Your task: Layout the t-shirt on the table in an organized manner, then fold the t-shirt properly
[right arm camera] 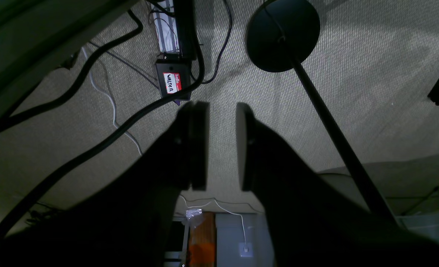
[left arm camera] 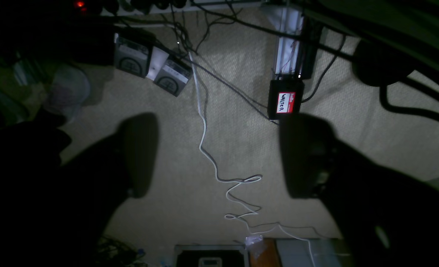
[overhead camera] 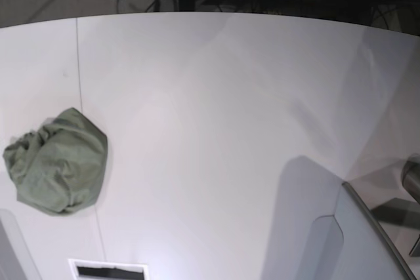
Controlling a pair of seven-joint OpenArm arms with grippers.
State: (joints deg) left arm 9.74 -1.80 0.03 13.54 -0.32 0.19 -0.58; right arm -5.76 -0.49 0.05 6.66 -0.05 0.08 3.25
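Still bunched: shirt waits at the table's edge

The t-shirt [overhead camera: 58, 162] is seen crumpled on the table [overhead camera: 216, 109], far side from the left gripper [left arm camera: 219, 155], spread wide, empty. The right gripper [right arm camera: 222, 146] is part-closed on nothing. An outer hem should be pinched, then drawn flat.

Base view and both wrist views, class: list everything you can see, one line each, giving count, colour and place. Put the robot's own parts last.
t-shirt: one, olive green, crumpled at the table's left side.
table: one, white, fills the base view.
grey panel: one, grey with dark edge, base view's lower right.
name tag: one, red and white on a black box, on the carpet.
white cable: one, white, trailing over the carpet.
lamp stand: one, black, round base on the carpet.
left hand: one, dark, wide open, empty.
right hand: one, dark, narrowly parted, empty.
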